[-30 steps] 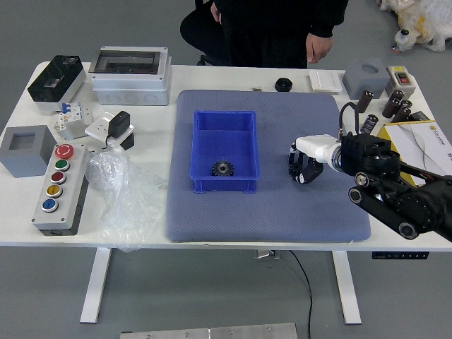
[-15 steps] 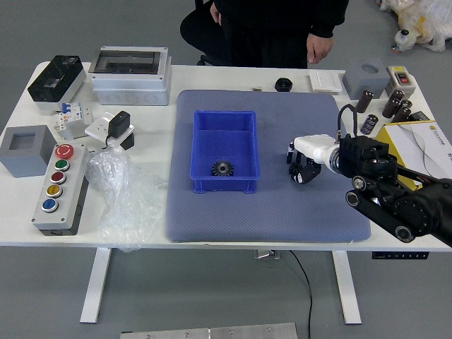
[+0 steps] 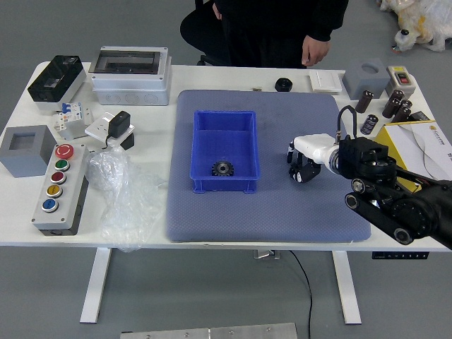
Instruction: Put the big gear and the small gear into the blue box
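Gear (image 3: 222,168) in the blue box (image 3: 256,159), its partner perhaps at our right hand (image 3: 316,149)

We have one dark, toothed gear inside the box, lying flat near the six o'clock wall. With only this one to look at, we cannot say whether it is the big or the small one. Its place by the near wall leaves floor towards twelve o'clock, which should suit a second gear without stacking.

The box sits upright on the blue-grey mat (image 3: 268,220), open side up, so we can lower things straight in. Our right hand is low over the mat, just past three o'clock from the box and apart from it. We cannot tell how far open it is or whether it has hold of anything; its own bulk hides what may be beneath. We see no other gear, but so low a reach suggests we are picking one up.

If so, we would next lift above the box's three o'clock wall and carry towards nine. Too low a path could knock that wall and shove the box.

Between one and two o'clock, a person's hand (image 3: 315,51) hangs by the table's (image 3: 18,212) far edge, touching none of our pieces.
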`<state>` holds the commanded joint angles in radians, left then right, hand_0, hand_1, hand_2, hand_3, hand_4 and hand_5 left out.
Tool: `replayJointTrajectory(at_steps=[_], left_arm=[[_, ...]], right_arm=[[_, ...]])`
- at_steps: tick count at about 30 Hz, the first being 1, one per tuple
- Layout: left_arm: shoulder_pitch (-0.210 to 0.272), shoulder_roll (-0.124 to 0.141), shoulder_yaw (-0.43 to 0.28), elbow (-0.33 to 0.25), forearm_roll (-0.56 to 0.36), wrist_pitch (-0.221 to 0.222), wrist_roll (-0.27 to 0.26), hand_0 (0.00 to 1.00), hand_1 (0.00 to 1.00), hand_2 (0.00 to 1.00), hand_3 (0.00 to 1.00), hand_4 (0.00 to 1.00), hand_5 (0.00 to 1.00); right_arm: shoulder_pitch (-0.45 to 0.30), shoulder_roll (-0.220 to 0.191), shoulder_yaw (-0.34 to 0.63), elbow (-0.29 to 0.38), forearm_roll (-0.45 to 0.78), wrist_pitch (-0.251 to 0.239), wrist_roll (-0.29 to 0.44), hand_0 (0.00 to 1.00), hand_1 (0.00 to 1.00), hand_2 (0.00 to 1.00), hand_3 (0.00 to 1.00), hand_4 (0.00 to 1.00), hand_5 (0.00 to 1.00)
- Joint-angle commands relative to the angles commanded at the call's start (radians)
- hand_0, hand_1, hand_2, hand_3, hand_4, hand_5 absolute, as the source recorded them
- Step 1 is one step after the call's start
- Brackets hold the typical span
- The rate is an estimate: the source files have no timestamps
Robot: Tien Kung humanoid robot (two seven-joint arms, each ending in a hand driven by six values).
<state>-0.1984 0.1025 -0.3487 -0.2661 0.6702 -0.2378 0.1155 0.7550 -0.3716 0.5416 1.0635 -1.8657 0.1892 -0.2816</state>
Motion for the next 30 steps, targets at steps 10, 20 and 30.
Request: replayJointTrajectory(at_steps=[10,20,30], left_arm=[[0.0,-0.001,-0.002,0.0,0.0,0.0,0.0,0.86,0.828,0.829,0.779,0.594,0.37],[0.003,0.002,-0.005,0.0,0.001,-0.001,0.001,0.86,0.828,0.829,0.776,0.593,0.37],[0.008,0.008,-0.011,0.0,0.002,-0.001,0.002,0.86,0.827,0.829,0.776,0.593,0.37]], right_arm=[[-0.002,0.001,-0.003,-0.003,-0.003,-0.012,-0.002,0.348,0.364,0.43,0.583,0.612,0.105],[0.012,-0.014,0.0,0.008,-0.007,-0.012,-0.005,0.371,0.361,0.424,0.58,0.585,0.086],[0.038,-0.058,0.02,0.033,-0.012,-0.003,-0.011,0.372,0.362,0.423,0.583,0.578,0.085]])
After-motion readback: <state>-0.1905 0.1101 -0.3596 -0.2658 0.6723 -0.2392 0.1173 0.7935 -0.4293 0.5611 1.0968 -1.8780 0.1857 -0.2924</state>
